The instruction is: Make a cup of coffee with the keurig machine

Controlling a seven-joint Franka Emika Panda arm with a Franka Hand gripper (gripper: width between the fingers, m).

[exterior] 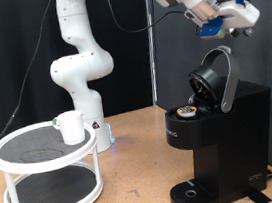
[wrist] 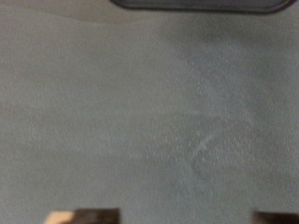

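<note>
The black keurig machine stands at the exterior view's right with its hinged lid raised. A small pod sits in the open chamber. The white cup stands on the top tier of a round white stand at the exterior view's left, far from the machine. My gripper hangs in the air just above the raised lid and holds nothing. In the wrist view only blurred grey surface shows, with two fingertips wide apart at the frame's edge.
The arm's white base stands behind the stand, on the wooden table. The machine's round drip base is bare. A dark curtain backs the scene at the right.
</note>
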